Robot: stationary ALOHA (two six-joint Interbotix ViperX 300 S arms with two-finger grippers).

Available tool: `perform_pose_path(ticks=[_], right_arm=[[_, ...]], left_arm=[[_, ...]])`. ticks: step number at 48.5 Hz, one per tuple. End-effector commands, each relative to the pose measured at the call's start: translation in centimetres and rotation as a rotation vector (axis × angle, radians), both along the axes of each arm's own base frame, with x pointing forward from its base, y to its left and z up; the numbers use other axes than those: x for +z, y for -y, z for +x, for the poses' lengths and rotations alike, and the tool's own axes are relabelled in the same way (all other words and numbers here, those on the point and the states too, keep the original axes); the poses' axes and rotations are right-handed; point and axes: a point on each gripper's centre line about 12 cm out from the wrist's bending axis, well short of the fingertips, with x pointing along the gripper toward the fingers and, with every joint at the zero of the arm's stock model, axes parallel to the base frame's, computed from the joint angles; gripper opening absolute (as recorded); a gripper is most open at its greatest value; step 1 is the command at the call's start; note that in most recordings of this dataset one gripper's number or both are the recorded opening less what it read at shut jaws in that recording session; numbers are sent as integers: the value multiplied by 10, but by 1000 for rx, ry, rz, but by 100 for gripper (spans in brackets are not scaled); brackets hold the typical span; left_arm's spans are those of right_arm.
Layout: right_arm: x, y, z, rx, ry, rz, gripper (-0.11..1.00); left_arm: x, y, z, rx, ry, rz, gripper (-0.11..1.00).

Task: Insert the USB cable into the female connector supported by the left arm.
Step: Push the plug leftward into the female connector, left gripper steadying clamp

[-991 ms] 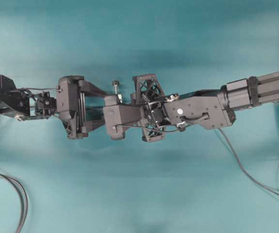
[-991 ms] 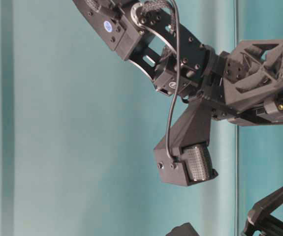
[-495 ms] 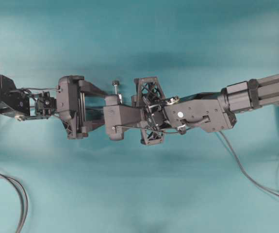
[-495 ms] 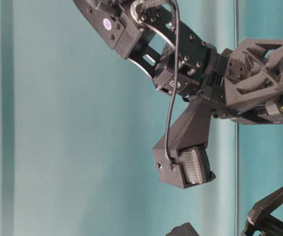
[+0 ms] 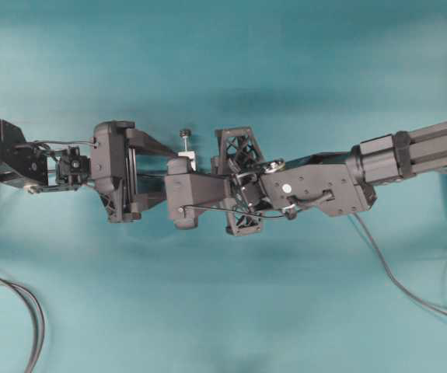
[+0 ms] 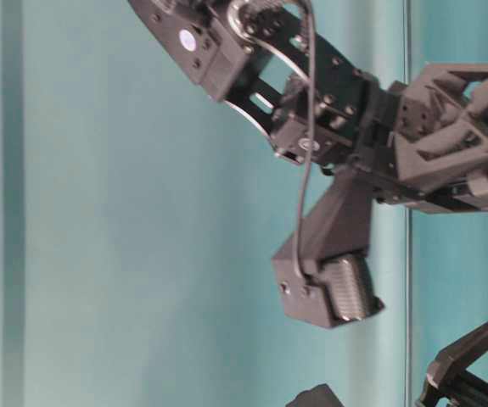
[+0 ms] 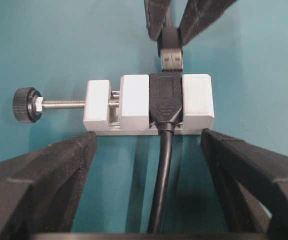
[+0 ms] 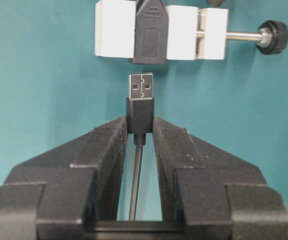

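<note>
Right tool [image 8: 140,131] is clamped narrow on the black plug of the USB cable [image 8: 140,114], silver tip sticking out at 12 o'clock, cord trailing back between the fingers [image 8: 108,150] toward 6.

We're in the final approach: tip and socket mouth are near but apart, a sliver of teal table [image 8: 43,125] showing between them. From the right wrist view the tip looks roughly centred on the female connector [image 8: 150,37] (maybe a hair toward 9 o'clock, hard to be sure).

Left tool [image 7: 149,165] stands wide, one finger on each side of the connector's cord. The white vise block [image 7: 196,102] sits just at 12 o'clock of its fingertips. We can't tell whether they touch it. Screw and knob [image 7: 27,105] stick out at 9 o'clock in the left wrist view.

Next move, as we judge it: straight push along the plug axis, small lateral trim first, no wrist roll. Risk is the tip catching the socket rim and shoving the block.

Containers: none here. Only holder is the vise, with the black socket seated between its jaws.
</note>
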Motion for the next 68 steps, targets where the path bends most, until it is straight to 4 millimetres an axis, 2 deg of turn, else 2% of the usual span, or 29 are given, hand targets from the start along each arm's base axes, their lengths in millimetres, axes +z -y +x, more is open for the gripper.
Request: perform_pose_path(ticks=[1,18,31,49,68], right_arm=[[17,0,11,-3,48,-1,21],[17,1,16,-16,34,-10,21],[27,3,21,-85,44,3,22],[27,-9,22,-66,48,8,20],[22,-14,36,-23,83,15,20]], left_arm=[[8,-1,3,8,27,-8,93],[8,0,4,5,24,-9,93],[8,0,4,5,24,-9,93],[9,0,6,6,30,-8,93],[9,8,6,-18,28,-9,93]])
